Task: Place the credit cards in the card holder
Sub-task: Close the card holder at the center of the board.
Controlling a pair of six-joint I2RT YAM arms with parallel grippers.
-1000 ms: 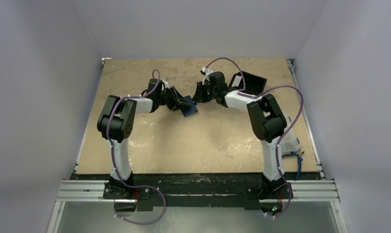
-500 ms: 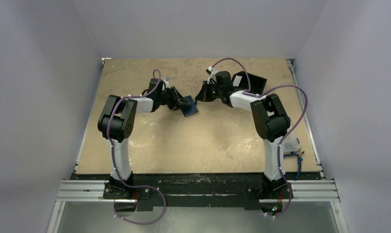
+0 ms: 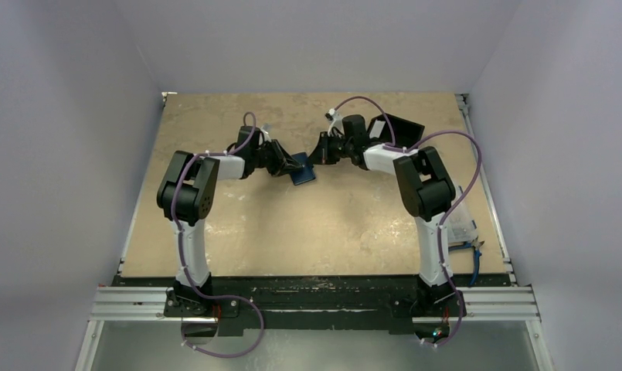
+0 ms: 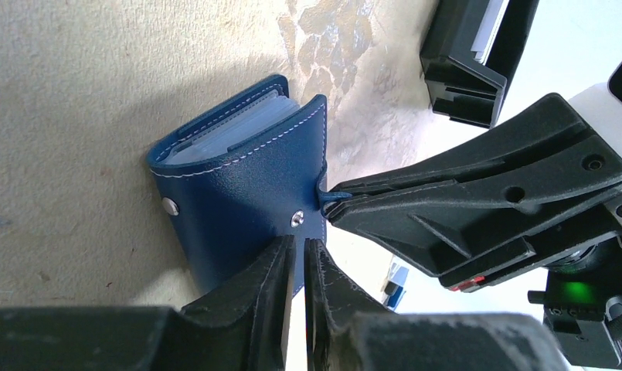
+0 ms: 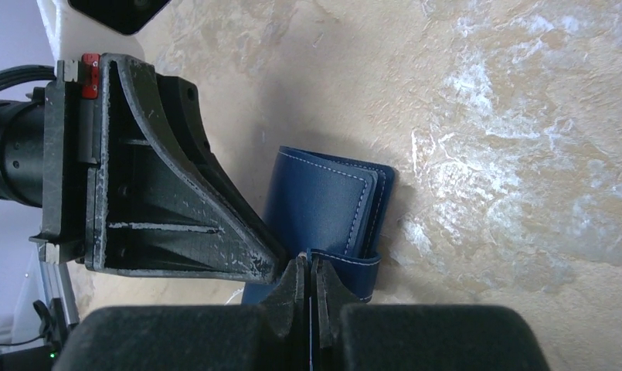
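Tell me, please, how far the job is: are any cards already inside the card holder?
Done: nothing that I can confirm; no loose credit card shows in any view. In hand: the right end effector pinches the card holder, its cover partly open with pale sleeves showing. Left: open it fully, fetch the cards and slide them in.

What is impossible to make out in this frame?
Wallet pockets: cover shades them, cards indiscernible, left wrist view.
Black box contents: cut off by the frame edge, left wrist view.
Left gripper hold on wallet: fingertip gap too narrow, left wrist view.
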